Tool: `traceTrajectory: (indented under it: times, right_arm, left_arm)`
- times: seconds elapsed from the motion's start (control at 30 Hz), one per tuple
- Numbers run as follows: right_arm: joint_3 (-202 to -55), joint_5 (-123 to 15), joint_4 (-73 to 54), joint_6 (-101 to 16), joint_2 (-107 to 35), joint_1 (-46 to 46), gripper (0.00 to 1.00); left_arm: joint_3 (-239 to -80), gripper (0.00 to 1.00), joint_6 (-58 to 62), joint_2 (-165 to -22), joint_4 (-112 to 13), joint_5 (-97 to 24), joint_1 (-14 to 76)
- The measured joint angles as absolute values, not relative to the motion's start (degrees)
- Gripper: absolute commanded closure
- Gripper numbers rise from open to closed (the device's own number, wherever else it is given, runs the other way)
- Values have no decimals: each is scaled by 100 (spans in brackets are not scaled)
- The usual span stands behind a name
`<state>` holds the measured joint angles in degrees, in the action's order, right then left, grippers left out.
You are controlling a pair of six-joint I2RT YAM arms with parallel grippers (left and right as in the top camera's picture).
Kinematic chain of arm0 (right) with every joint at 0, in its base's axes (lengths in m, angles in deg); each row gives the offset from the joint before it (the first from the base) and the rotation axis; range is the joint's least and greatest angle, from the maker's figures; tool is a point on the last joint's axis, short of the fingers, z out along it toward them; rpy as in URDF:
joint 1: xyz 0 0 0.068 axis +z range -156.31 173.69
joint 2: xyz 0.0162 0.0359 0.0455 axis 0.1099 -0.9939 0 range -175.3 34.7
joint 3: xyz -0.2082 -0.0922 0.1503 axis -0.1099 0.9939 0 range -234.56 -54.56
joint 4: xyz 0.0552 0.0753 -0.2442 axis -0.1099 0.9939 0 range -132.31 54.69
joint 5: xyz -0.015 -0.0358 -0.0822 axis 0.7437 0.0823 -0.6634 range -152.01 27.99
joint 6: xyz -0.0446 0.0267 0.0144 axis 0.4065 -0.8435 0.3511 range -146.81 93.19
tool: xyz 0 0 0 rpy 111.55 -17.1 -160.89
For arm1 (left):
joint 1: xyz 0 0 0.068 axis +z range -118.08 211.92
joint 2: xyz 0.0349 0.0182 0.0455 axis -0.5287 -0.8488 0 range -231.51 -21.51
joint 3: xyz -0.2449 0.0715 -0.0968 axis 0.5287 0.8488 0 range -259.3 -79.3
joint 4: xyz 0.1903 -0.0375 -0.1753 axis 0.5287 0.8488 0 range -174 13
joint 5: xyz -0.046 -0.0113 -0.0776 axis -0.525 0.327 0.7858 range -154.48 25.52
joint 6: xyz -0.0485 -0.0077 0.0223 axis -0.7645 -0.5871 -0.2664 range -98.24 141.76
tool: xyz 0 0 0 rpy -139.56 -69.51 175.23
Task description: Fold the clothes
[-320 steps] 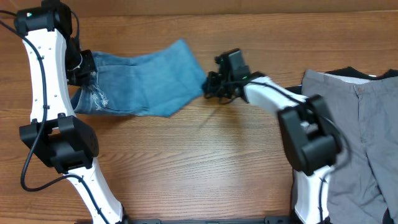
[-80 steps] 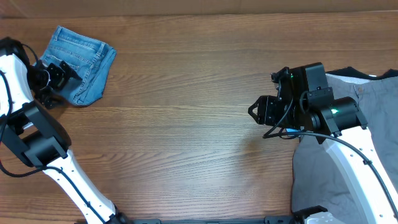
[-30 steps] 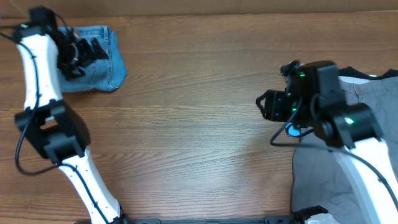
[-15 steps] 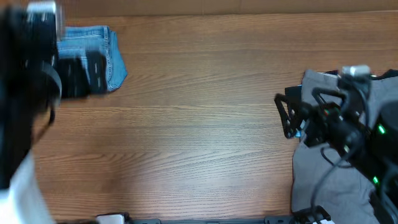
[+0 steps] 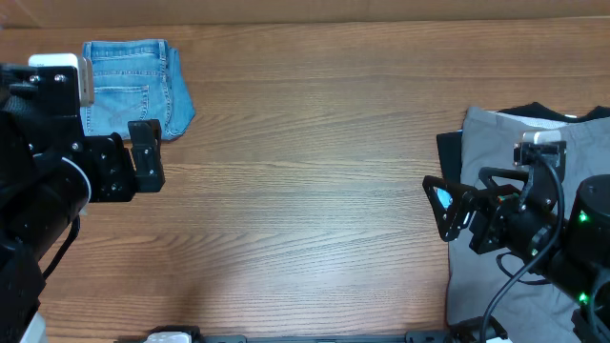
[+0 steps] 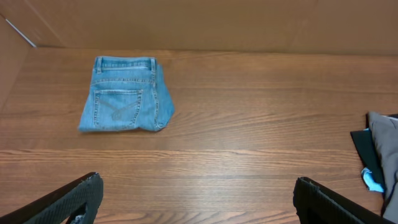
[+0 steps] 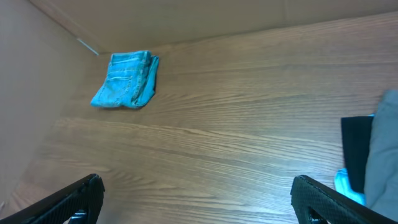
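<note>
**Wooden tabletop (image 5: 305, 191), jeans (image 5: 133, 81) folded at its far-left corner**

We see the jeans lying flat, back pocket up, well apart from both arms. Our left claw (image 6: 199, 199) gapes wide and holds nothing. Our right claw (image 7: 199, 199) is likewise spread and empty, beside a grey garment (image 5: 534, 143).

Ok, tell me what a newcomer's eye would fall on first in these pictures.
First, the folded light blue jeans, back pocket up, lying alone near the far left corner of the wooden table. Next, the rumpled grey garment heaped at the table's right edge. The left tool and the right tool are both wide open and hold nothing.
</note>
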<state>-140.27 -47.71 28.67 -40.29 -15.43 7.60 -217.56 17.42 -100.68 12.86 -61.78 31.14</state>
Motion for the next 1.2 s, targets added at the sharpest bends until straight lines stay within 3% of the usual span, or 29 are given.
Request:
traceTrajectory:
  times: [0.27,0.6,0.8,1.2]
  right_arm:
    - [-14027,-4821,2876,-4022,-1546,760,0]
    - [-13678,-5459,1147,-2650,-1362,760,0]
    - [-12025,-5505,-385,-2040,-433,708,0]
    - [-8532,-5542,-805,-2333,2345,502,0]
  left_arm:
    - [-21756,0,1742,-10169,1288,-6178,3114]
    - [-21756,0,1742,-10215,1286,-6181,3114]
    - [-21753,0,1742,-10215,1286,-6183,3114]
    - [-21753,0,1742,-10219,1290,-6198,3114]
